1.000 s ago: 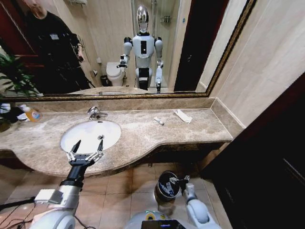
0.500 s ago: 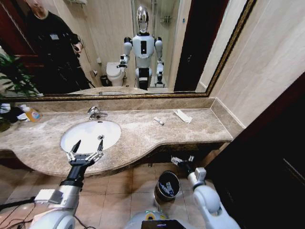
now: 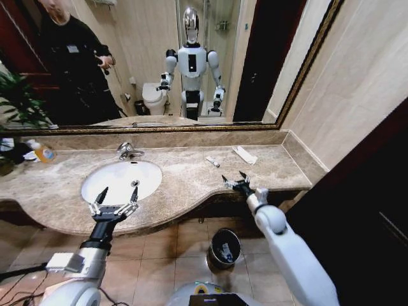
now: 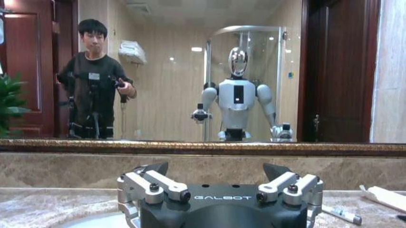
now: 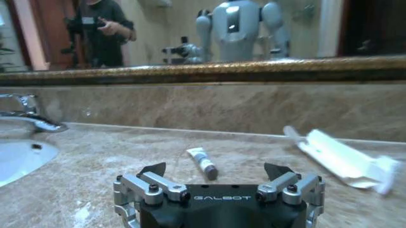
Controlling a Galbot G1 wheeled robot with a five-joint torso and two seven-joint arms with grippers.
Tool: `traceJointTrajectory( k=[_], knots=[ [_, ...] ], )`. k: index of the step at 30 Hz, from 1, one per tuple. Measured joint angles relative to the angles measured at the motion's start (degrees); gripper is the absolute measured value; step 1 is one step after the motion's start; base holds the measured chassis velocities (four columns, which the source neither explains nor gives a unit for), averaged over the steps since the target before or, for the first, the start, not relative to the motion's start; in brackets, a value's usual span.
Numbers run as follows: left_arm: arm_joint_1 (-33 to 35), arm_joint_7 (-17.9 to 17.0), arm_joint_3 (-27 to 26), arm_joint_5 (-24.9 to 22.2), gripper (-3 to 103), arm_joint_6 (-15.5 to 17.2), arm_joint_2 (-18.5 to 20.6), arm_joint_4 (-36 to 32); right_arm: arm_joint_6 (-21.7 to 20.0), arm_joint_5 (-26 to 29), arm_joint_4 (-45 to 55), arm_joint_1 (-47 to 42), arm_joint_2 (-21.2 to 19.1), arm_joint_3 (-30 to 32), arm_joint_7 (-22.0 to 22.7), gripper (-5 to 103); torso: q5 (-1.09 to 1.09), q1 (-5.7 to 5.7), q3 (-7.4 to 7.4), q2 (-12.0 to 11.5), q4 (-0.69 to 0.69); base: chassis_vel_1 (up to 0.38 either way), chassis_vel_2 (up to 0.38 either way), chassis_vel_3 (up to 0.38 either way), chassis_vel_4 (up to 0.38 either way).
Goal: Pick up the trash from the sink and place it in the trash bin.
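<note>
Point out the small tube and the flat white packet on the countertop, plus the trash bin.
small tube [image 5: 202, 163]: right wrist view, middle of its body.
flat white packet [image 5: 339, 158]: right wrist view, centre of its flat face.
trash bin [image 3: 215, 241]: head view, left side of its rim.

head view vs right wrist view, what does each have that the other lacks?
Head view alone: the trash bin on the floor with trash in it, the open left gripper at the sink's near rim, and an orange-liquid bottle on the counter.
Right wrist view alone: a close look at the open fingers of the right gripper.
Both: the faucet, small tube, flat white packet and mirror.
</note>
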Motion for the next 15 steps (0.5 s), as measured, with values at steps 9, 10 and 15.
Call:
traceJointTrajectory(
  k=[9, 10, 15],
  knots=[
    [0.0, 0.0, 0.0, 0.0, 100, 0.0, 0.0, 0.0, -0.22, -0.53, -16.36, 15.09, 2.91, -6.81, -7.14, 100, -0.01, 0.0, 0.0, 0.0, 0.0, 0.0, 0.0, 0.0, 0.0],
    [0.0, 0.0, 0.0, 0.0, 100, 0.0, 0.0, 0.0, -0.09, -0.69, -17.19, 15.68, 3.16, -7.01, -7.18, 100, -0.01, 0.0, 0.0, 0.0, 0.01, 0.0, 0.0, 0.0, 0.0],
    [0.0, 0.0, 0.0, 0.0, 100, 0.0, 0.0, 0.0, 0.03, -1.06, -22.16, 18.32, 4.72, -7.74, -6.22, 100, -0.01, 0.0, 0.0, 0.0, 0.0, 0.0, 0.0, 0.0, 0.0]
  ],
)
